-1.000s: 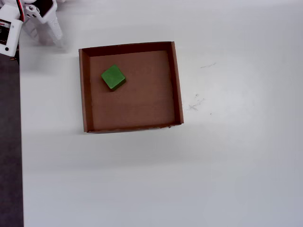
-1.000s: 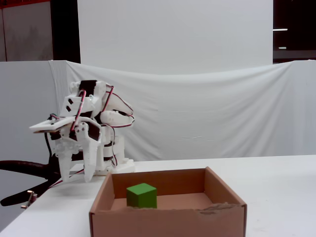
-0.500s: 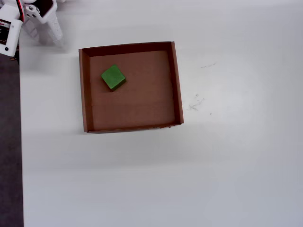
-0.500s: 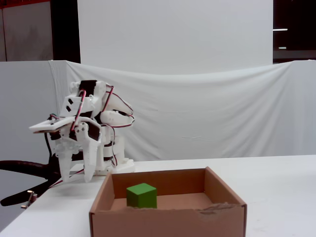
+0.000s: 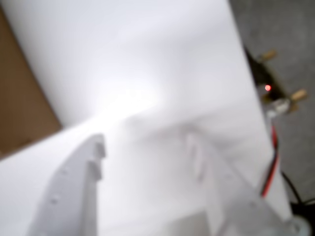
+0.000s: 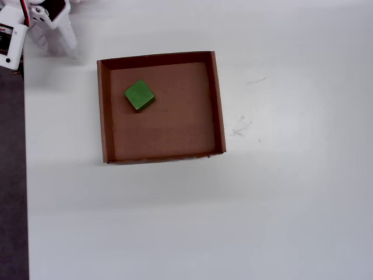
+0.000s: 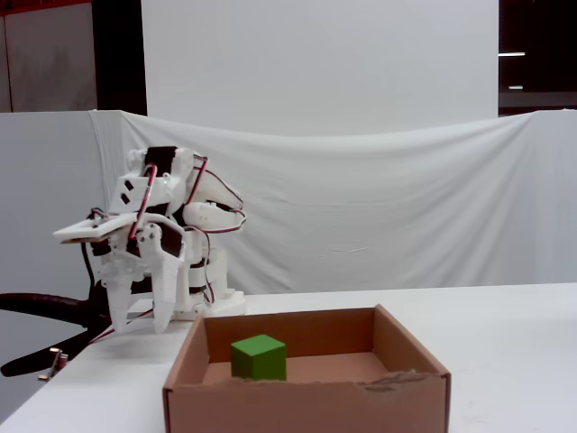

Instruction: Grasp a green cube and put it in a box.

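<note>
In the overhead view we see the box (image 6: 104, 111) left of the table's (image 6: 280, 204) middle, with the cube (image 6: 139, 95) on its floor near the upper left corner, clear of the walls. The gripper (image 6: 55, 42) sits beyond the box's upper left corner, apart from it. In the fixed view we find the cube (image 7: 259, 357) left of centre in the box (image 7: 306, 406), and the gripper (image 7: 140, 316) behind and left, over the table (image 7: 514, 334)

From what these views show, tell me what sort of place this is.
Probably a makeshift robotics test bench: a bare white table, a white sheet backdrop, and a small white arm beside a box holding a green cube.
</note>
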### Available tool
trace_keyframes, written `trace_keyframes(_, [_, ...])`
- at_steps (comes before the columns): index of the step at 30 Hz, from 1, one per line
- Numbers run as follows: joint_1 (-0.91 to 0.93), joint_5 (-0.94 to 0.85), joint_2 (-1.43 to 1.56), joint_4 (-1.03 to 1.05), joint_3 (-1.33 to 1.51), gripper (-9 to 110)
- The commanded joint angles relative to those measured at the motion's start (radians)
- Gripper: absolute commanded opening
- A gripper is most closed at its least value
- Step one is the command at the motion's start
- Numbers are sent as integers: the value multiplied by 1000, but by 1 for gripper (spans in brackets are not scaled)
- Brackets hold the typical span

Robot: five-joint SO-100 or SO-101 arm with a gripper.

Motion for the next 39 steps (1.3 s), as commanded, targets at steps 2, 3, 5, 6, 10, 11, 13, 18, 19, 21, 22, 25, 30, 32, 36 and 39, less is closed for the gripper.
trace_keyframes(2, [5,6,6,5,-6,23])
trace_keyframes(3, [5,6,6,5,-6,23])
trace_keyframes(5, [5,6,6,5,-6,23])
trace_keyframes(6, [5,8,6,5,-6,23])
trace_keyframes(10, [5,9,6,5,-6,23])
trace_keyframes(11, [5,9,6,5,-6,23])
trace_keyframes(13, [5,9,6,5,-6,23])
trace_keyframes(18, [5,11,6,5,-6,23])
trace_keyframes(19, [5,12,6,5,-6,23])
trace_keyframes(21, [5,12,6,5,-6,23])
trace_keyframes(22, [5,14,6,5,-6,23])
trace_keyframes(25, [5,15,6,6,-6,23])
trace_keyframes(30, [5,18,6,6,-6,23])
trace_keyframes(32, [5,20,6,6,-6,23])
trace_keyframes(36, [5,21,6,6,-6,23])
trace_keyframes(39, [5,23,6,8,-6,23])
